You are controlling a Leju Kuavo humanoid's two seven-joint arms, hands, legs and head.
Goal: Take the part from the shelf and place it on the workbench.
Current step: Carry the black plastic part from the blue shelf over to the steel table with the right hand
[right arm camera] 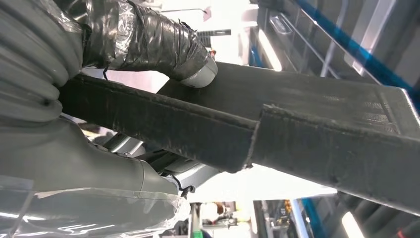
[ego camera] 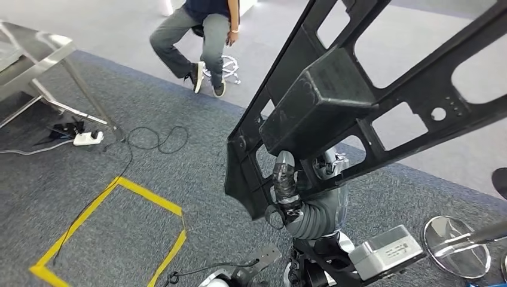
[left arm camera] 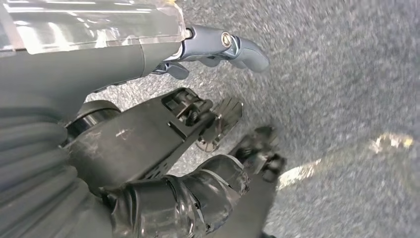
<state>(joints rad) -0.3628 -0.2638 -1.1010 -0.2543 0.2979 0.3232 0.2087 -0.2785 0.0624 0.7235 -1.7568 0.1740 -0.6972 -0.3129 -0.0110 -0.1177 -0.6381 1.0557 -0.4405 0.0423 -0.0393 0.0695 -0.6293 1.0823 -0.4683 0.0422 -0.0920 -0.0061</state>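
To the right of the yellow tape square (ego camera: 113, 230) on the carpet, the black part (ego camera: 335, 101) is carried by the right hand (ego camera: 287, 185), its long axis slanting up and away from that grip. The left hand (left arm camera: 218, 47) hangs free, fingers loosely apart. A seated person (ego camera: 200, 36) is beyond; a metal table is in view.

You've got a matt black plastic part (ego camera: 335, 101) with a rough, scuffed edge, held by the right hand (ego camera: 286, 185) wrapped in glossy black tape. Your floor is coarse grey carpet (ego camera: 143, 179) with shiny yellow tape (ego camera: 149, 199); table (ego camera: 36, 57) looks brushed metal.
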